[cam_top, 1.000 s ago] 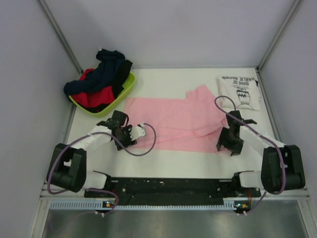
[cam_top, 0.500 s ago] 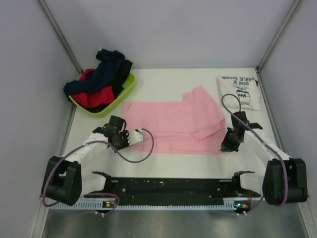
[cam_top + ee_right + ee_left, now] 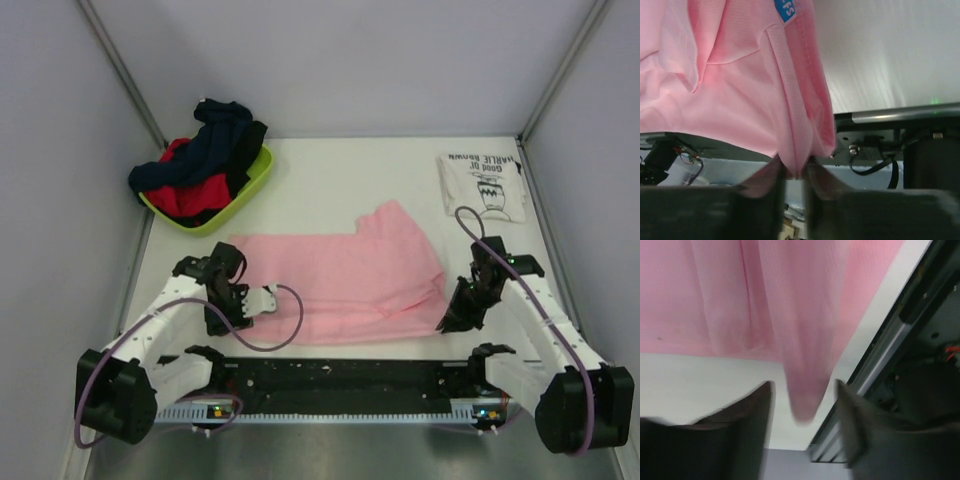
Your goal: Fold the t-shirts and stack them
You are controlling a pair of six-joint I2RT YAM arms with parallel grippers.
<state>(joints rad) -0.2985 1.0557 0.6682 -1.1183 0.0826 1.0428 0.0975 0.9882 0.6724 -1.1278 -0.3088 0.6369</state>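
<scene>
While right fingers [image 3: 760,192] tight on pink t-shirt [image 3: 340,285], left fingers [image 3: 752,427] apart (basket [image 3: 252,176], white t-shirt [image 3: 485,185] aside).

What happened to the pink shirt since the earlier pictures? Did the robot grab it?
Yes. Both arms pulled back toward their bases and dragged the pink shirt nearer to them. The right gripper closed on the shirt's near edge and holds it. The left gripper grabbed it too, but its jaws now stand apart with the cloth loose between them. The white shirt and the green basket did not move.
</scene>
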